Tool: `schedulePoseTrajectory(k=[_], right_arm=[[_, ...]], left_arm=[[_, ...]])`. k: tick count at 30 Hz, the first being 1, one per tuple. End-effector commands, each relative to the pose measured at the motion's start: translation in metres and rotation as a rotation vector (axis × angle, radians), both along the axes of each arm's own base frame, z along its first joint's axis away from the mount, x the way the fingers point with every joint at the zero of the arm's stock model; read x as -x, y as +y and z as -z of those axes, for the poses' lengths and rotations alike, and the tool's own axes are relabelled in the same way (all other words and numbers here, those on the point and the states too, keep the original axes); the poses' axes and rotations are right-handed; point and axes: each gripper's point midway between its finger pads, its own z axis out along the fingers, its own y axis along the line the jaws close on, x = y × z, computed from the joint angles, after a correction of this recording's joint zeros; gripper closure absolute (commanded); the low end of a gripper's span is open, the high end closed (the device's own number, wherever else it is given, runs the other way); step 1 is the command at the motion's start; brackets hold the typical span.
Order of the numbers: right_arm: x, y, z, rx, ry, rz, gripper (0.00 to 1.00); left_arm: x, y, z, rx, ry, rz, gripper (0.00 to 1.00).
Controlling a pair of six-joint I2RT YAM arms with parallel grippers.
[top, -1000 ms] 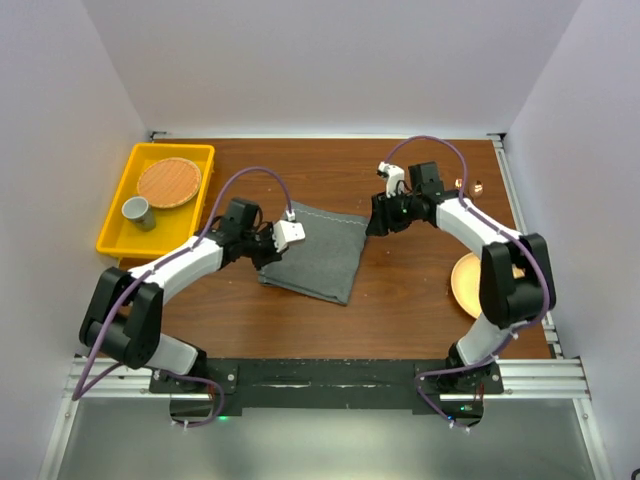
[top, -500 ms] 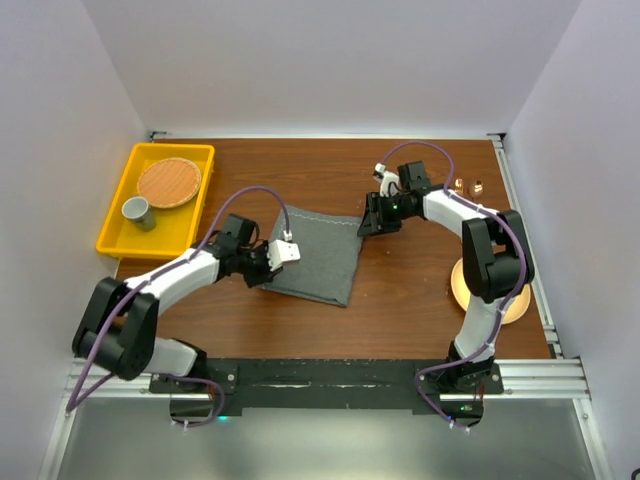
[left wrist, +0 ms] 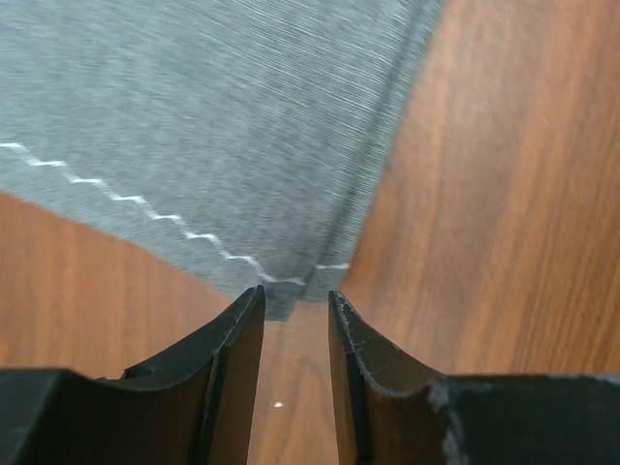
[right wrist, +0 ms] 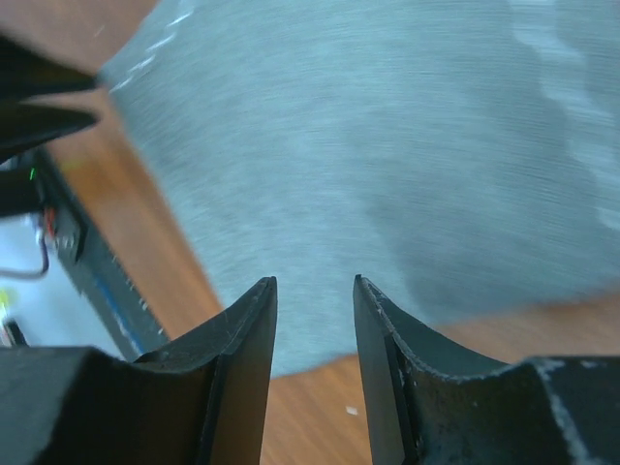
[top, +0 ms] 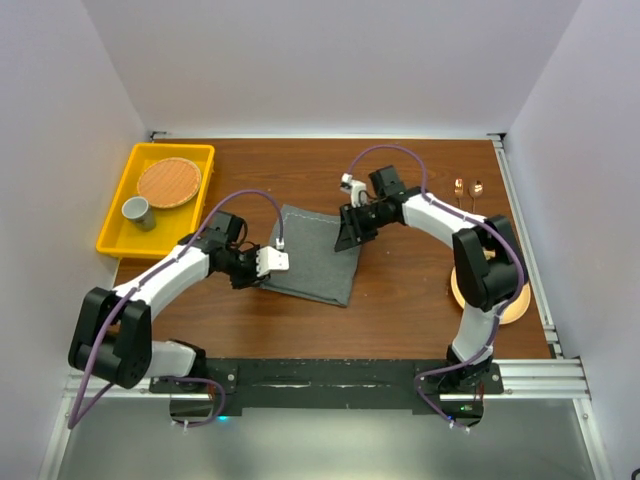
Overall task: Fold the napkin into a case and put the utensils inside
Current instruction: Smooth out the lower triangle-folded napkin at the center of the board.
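At the far left we see a yellow tray (top: 160, 232) holding a round woven mat (top: 168, 182) and a small grey cup (top: 137, 212). Just right of it, the left arm reaches across the wooden table (top: 400, 300) and brings the left gripper (top: 268, 262) to the near left edge of the napkin (top: 318, 258).

In the left wrist view we find the left gripper (left wrist: 295, 295) with its jaws a little apart. A corner of the napkin (left wrist: 223, 126), edged with a pale zigzag stitch, lies right at the tips. Bare wood shows in the gap, so nothing is pinched.

The napkin lies flat in the middle of the table as a slanted grey four-sided patch.

At its far right corner sits the right gripper (top: 347, 232), pointed down at the cloth. The right wrist view is blurred, yet we can see the right gripper (right wrist: 315, 283) with its jaws parted and the napkin (right wrist: 368, 165) spread beyond them, its edge crossing the gap. The gap is wider than the cloth, so this gripper clamps nothing either.

Further right, well apart from the napkin, the utensils (top: 467, 190) lie near the far right corner of the table. Nearer to us, an orange plate (top: 460, 285) rests partly hidden under the right arm.
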Motion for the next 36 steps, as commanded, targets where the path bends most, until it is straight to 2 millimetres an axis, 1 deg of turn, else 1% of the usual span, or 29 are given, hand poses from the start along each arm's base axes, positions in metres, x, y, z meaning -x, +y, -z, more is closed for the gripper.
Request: schedulePoseTrajectory(k=[1,5,6,8,11,15,20,24,27,31,34,35,36], right_arm=[[0.026,0.015,-0.018,-0.049,-0.016,-0.083,0.60],[0.037,0.010,0.002,-0.019,0.047,-0.092,0.62],[0.039,0.009,0.009,-0.010,0.070,-0.098,0.62],[0.044,0.008,0.016,-0.001,0.099,-0.107,0.63],[0.047,0.009,0.024,0.000,0.128,-0.110,0.64],[0.047,0.009,0.025,0.001,0.138,-0.114,0.66],[0.048,0.008,0.026,0.006,0.139,-0.122,0.66],[0.048,0.009,0.024,0.000,0.141,-0.126,0.66],[0.047,0.009,0.023,-0.001,0.143,-0.128,0.66],[0.047,0.010,0.022,-0.002,0.142,-0.131,0.65],[0.047,0.010,0.021,-0.004,0.139,-0.134,0.63],[0.046,0.010,0.020,-0.003,0.137,-0.133,0.62],[0.046,0.010,0.020,-0.004,0.137,-0.131,0.62]], left_arm=[[0.001,-0.003,0.002,-0.001,-0.022,0.109,0.62],[-0.004,0.000,0.011,-0.022,-0.041,0.121,0.63],[-0.004,0.000,0.012,-0.028,-0.047,0.132,0.64],[-0.006,0.002,0.016,-0.046,-0.064,0.156,0.65],[-0.013,0.003,0.017,-0.062,-0.110,0.184,0.66],[-0.017,0.004,0.017,-0.076,-0.139,0.216,0.69],[-0.016,0.005,0.014,-0.085,-0.154,0.252,0.74],[-0.015,0.007,0.014,-0.098,-0.166,0.262,0.70],[-0.016,0.010,0.016,-0.116,-0.171,0.264,0.71],[-0.017,0.009,0.016,-0.115,-0.174,0.264,0.79],[-0.018,0.006,0.010,-0.098,-0.182,0.265,0.89],[-0.020,0.004,0.005,-0.091,-0.193,0.264,0.97],[-0.021,0.003,0.003,-0.085,-0.200,0.259,1.00]])
